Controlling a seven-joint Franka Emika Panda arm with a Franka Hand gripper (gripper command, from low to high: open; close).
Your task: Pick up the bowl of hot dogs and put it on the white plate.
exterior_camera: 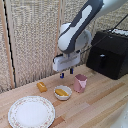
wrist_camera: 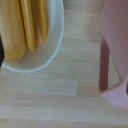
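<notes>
The pincer (exterior_camera: pixel 66 74) hangs above the hot dog bowl (exterior_camera: pixel 62 92) on the worktop (exterior_camera: pixel 100 102), seemingly parted and empty, so it should descend straight, straddle the rim clear of the pink cup (exterior_camera: pixel 80 82), and close softly.

The hot dog bowl (exterior_camera: pixel 62 93), small, round and white, sits upright on the table just below the blue-tipped jaws, apart from them. The hot dogs (exterior_camera: pixel 61 92), yellow-orange and elongated, lie side by side inside it. The white plate (exterior_camera: pixel 31 111), large with a speckled reddish rim, lies flat well off from the jaws, nearer the camera than the bowl.
</notes>
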